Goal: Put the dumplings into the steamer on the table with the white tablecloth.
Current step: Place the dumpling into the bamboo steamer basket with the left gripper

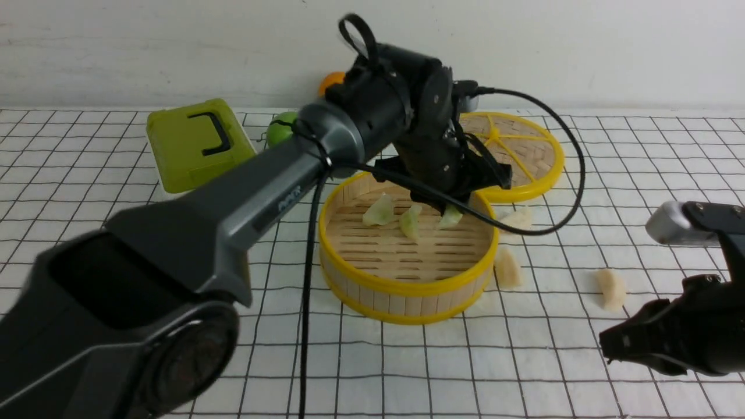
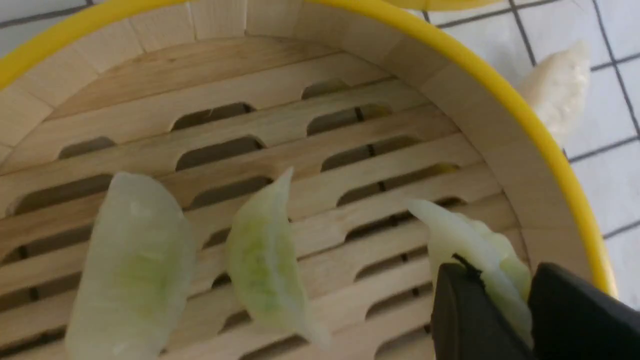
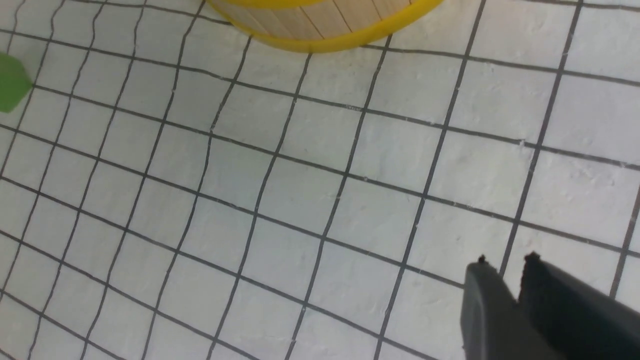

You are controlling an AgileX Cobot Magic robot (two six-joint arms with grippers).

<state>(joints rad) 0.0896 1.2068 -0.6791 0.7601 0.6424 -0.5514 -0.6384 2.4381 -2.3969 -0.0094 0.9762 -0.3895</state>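
The steamer (image 1: 407,288) stands mid-table on the white tablecloth (image 1: 524,361). Two pale green dumplings lie on its slatted floor (image 1: 379,210) (image 1: 410,222); they also show in the left wrist view (image 2: 132,265) (image 2: 265,265). My left gripper (image 1: 448,210) is inside the steamer near its far right wall, shut on a third green dumpling (image 2: 480,250). Three cream-white dumplings lie on the cloth right of the steamer (image 1: 518,218) (image 1: 507,269) (image 1: 611,289). My right gripper (image 1: 605,344) hovers low at the front right, partly open and empty; it also shows in the right wrist view (image 3: 506,260).
The flat woven lid (image 1: 524,152) lies behind the steamer to the right. A lime-green box (image 1: 195,142), a green ball (image 1: 280,129) and an orange thing (image 1: 329,81) sit at the back left. My left arm's cable (image 1: 573,174) loops over the cloth.
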